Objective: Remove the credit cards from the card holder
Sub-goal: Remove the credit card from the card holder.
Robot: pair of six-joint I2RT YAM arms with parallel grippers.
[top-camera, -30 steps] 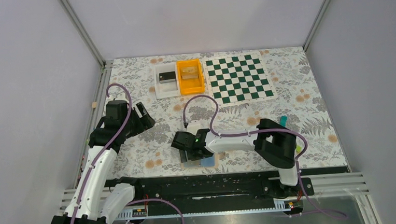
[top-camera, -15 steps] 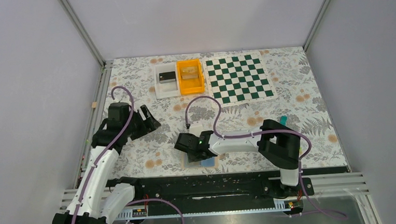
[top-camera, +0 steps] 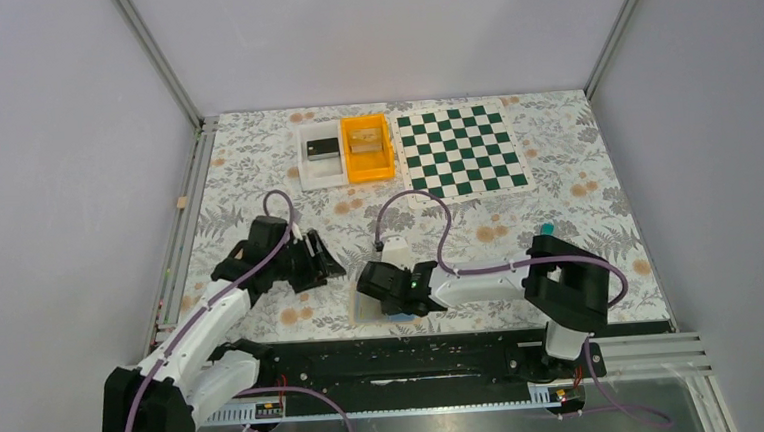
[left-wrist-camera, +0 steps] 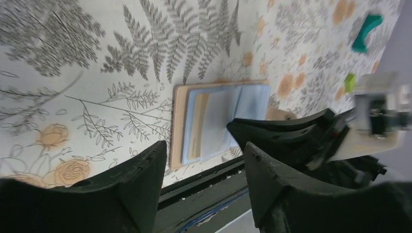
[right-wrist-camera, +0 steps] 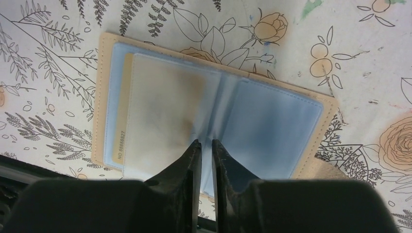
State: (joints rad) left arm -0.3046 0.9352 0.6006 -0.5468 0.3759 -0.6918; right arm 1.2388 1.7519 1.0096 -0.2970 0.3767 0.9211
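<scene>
While the left gripper (left-wrist-camera: 205, 145) is hovering open, empty, the right gripper (right-wrist-camera: 204, 145) is sitting nearly closed at the fold of the holder (right-wrist-camera: 272, 126), grip unclear; a card (right-wrist-camera: 127, 97) is showing "NO" plus illegible digits.

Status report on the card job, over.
Left gripper open, hovering near. Right gripper nearly closed over card holder's fold, grip unclear. Holder open flat, yellow card still in pocket. Nothing else on it.

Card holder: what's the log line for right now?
card holder: lying open | gold card: tucked inside | right jaws: almost closed over fold | left jaws: open, empty
</scene>
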